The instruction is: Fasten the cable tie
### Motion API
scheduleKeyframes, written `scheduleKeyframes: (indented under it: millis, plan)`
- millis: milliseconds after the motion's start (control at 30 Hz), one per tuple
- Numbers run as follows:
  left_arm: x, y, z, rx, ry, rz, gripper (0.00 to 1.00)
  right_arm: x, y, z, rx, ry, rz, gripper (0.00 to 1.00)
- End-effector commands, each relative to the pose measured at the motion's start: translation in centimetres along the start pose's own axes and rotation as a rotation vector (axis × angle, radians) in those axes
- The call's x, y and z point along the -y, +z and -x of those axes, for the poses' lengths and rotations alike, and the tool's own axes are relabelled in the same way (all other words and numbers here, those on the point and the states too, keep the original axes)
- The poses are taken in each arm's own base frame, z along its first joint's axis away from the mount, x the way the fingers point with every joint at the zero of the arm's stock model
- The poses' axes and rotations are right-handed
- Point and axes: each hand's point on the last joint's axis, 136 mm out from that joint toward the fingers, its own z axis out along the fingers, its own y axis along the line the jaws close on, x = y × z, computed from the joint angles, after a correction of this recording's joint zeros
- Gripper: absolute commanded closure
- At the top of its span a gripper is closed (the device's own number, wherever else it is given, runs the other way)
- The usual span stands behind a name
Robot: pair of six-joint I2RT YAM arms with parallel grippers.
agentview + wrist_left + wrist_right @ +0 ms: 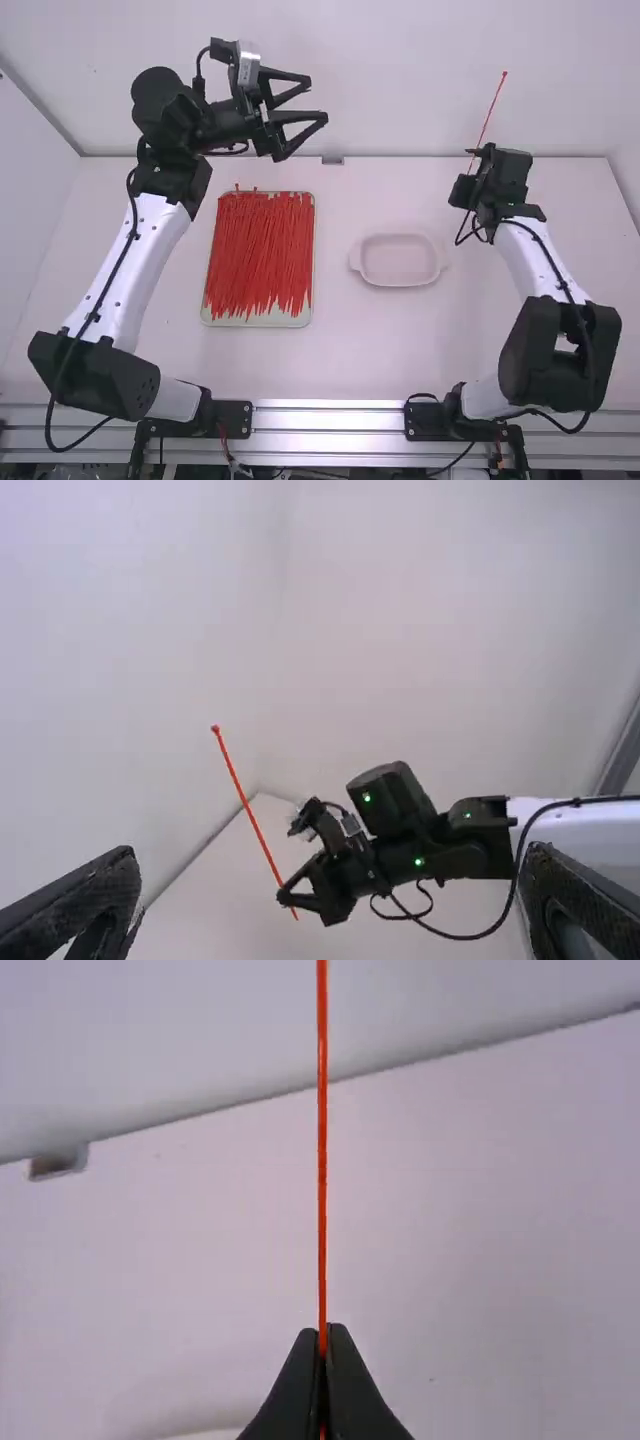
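Observation:
A single red cable tie [490, 112] stands up straight out of my right gripper [478, 152], which is raised at the back right of the table and shut on the tie's lower end. From the right wrist the tie [321, 1150] runs away from the closed fingertips [322, 1340]. From the left wrist the tie [250, 815] slants up from the right gripper [300, 895]. My left gripper [308, 102] is held high at the back left, open, with nothing between its fingers [85, 900], facing the right arm.
A tray [308, 200] of many loose red cable ties [262, 255] lies on the table left of centre. A small empty white dish [398, 260] sits to its right. The white back wall stands close behind both grippers.

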Motion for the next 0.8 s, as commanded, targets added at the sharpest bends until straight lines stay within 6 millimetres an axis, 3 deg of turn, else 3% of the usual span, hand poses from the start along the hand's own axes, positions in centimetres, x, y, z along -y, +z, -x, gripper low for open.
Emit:
scheduleKeyframes:
  millis: [0, 200, 333, 533, 767]
  plan:
    - [-0.3, 0.0, 0.3, 0.012, -0.015, 0.024, 0.01, -0.2, -0.7, 1.1, 0.041, -0.023, -0.139, 1.0]
    - [-0.6, 0.0, 0.5, 0.024, -0.033, 0.043, 0.01, -2.6, -3.3, 0.9, 0.082, -0.102, -0.303, 1.0]
    - [-1.7, -0.1, 0.5, 0.039, -0.084, 0.1, 0.01, -6.2, -6.2, 1.3, 0.163, -0.199, -0.383, 1.0]
    - [-2.9, -0.3, 0.5, 0.055, -0.147, 0.168, 0.01, -9.9, -12.4, 2.6, 0.331, -0.253, -0.463, 1.0]
    - [-2.7, -0.3, 1.1, 0.081, -0.197, 0.155, 0.01, -13.5, -19.4, 3.5, 0.496, -0.332, -0.497, 1.0]
